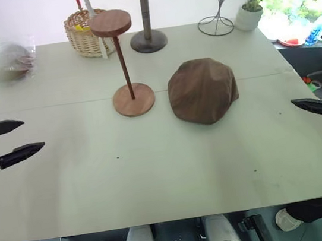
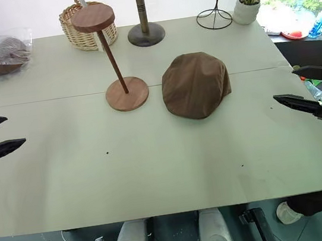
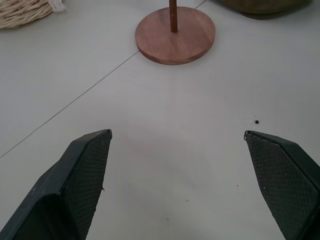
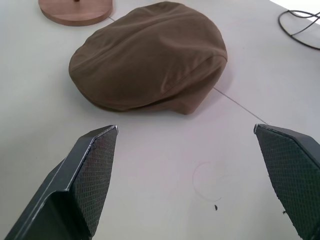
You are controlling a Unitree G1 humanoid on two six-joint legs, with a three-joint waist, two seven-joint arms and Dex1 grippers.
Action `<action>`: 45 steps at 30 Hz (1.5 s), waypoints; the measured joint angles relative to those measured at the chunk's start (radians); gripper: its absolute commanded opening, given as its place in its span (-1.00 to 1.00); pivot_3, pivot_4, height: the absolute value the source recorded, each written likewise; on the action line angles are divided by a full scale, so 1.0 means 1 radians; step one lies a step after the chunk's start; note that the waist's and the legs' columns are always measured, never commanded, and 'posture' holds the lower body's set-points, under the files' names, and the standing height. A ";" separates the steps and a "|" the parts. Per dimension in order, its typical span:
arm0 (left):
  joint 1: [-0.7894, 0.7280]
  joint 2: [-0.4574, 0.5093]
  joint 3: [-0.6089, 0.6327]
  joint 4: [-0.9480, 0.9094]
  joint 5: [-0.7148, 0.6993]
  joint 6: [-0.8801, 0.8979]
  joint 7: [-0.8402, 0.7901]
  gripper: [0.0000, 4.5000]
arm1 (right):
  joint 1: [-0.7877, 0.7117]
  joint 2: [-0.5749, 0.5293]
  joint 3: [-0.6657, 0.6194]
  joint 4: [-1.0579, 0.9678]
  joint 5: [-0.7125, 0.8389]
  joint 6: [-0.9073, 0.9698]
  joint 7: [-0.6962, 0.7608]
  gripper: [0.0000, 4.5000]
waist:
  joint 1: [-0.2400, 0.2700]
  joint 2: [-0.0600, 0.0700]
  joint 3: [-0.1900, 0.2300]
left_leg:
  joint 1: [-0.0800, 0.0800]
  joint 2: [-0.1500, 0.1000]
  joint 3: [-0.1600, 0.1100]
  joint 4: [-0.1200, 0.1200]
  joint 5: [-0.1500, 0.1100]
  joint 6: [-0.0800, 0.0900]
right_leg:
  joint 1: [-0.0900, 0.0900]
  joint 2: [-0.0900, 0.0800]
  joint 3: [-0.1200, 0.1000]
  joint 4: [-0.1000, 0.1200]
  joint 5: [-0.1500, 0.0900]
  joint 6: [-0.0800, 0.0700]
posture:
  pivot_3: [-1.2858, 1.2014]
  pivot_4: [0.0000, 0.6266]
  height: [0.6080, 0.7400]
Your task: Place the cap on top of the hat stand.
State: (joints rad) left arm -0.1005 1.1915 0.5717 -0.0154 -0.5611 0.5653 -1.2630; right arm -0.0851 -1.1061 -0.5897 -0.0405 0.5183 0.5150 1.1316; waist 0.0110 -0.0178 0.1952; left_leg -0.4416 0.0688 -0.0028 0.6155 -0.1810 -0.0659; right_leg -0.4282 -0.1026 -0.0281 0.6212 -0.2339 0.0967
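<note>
The cap [image 1: 203,90] lies flat on the surface [image 1: 156,169] just beside the hat stand [image 1: 124,62]; the left tool [image 1: 14,141] and right tool [image 2: 294,87] hang wide open and empty; a careless reach could topple the thin-rodded stand.

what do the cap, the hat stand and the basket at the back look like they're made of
The cap: soft brown woven fabric, matte, going by its creases and slumped shape. The hat stand: reddish-brown wood, smooth with a satin look; faint grain shows on its base. The basket: woven wicker or a similar pale plant fibre, judging by the visible weave.
</note>
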 measured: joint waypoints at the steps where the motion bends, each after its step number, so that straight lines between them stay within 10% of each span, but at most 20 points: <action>1: -0.017 0.000 -0.013 -0.003 -0.009 0.010 -0.004 0.98 | -0.004 -0.007 0.013 -0.006 -0.004 0.000 -0.004 1.00 | 0.000 0.000 0.000 | 0.000 0.000 0.000 0.000 0.000 0.000 | 0.000 0.000 0.000 0.000 0.000 0.000 | 0.03 -0.52 0.82; 10: -0.212 0.026 -0.138 -0.101 -0.204 0.193 -0.107 0.98 | -0.174 -0.094 0.192 -0.319 -0.037 0.153 -0.164 1.00 | -0.009 0.000 0.000 | 0.001 0.000 -0.001 0.001 0.000 0.000 | -0.002 0.000 0.001 0.008 -0.001 0.000 | 0.03 -0.52 0.82; 21: -0.436 -0.002 -0.407 -0.126 -0.222 0.207 -0.199 0.98 | -0.375 0.038 0.748 -0.726 -0.210 0.452 -0.531 1.00 | -0.005 -0.001 0.000 | -0.002 0.000 -0.002 0.008 0.000 0.000 | -0.003 0.001 0.001 0.009 -0.001 0.000 | 0.03 -0.52 0.82; 32: -0.546 -0.027 -0.491 -0.065 -0.174 0.204 -0.238 0.98 | -0.430 0.269 1.083 -0.607 -0.489 0.536 -0.760 1.00 | -0.006 -0.001 0.000 | -0.003 0.000 -0.003 0.011 0.000 0.001 | -0.003 0.001 0.002 0.010 -0.001 0.000 | 0.03 -0.52 0.82; 45: -0.578 -0.051 -0.511 -0.066 -0.169 0.212 -0.239 0.98 | -0.419 0.435 1.204 -0.203 -0.858 0.168 -0.892 1.00 | -0.025 -0.005 -0.003 | -0.001 0.000 -0.004 0.014 0.000 0.001 | 0.001 0.001 0.001 0.012 0.000 0.001 | 0.03 -0.52 0.82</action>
State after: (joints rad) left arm -0.6785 1.1406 0.0606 -0.0816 -0.7304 0.7770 -1.5021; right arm -0.5041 -0.6715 0.6145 -0.2432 -0.3399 0.6830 0.2398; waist -0.0145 -0.0231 0.1924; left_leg -0.4426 0.0687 -0.0063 0.6295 -0.1807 -0.0650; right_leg -0.4272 -0.1012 -0.0266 0.6328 -0.2342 0.0974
